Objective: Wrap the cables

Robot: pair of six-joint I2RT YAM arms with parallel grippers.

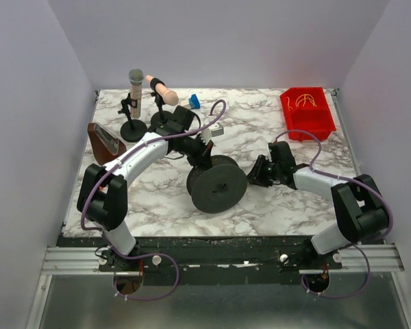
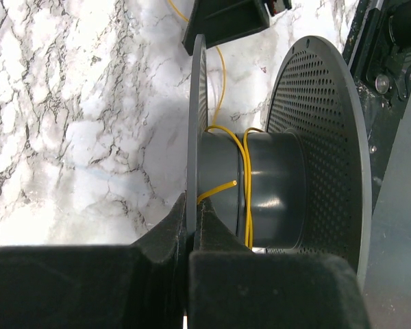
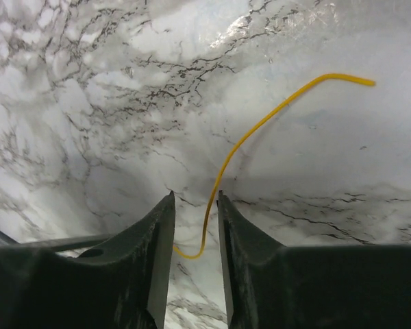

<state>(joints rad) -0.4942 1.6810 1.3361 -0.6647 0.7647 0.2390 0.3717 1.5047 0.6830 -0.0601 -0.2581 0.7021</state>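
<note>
A dark grey spool (image 1: pixel 217 186) lies mid-table. My left gripper (image 1: pixel 204 159) is shut on the spool's thin flange (image 2: pixel 194 123), which stands pinched between the fingers (image 2: pixel 192 229). A thin yellow cable (image 2: pixel 247 192) runs a few turns round the hub; its free end sticks out near the flange, and a strand leads off across the table. My right gripper (image 1: pixel 257 175) sits low on the table right of the spool. Its jaws stand a little apart, and a loose yellow cable (image 3: pixel 260 127) passes between them (image 3: pixel 195 199) unpinched. More yellow cables (image 1: pixel 305 101) lie in the red bin.
The red bin (image 1: pixel 323 120) stands at the back right. Two microphones on stands (image 1: pixel 135 88) (image 1: pixel 162 90), a blue block (image 1: pixel 194 101) and a brown case (image 1: pixel 104 142) stand at the back left. White walls enclose the table.
</note>
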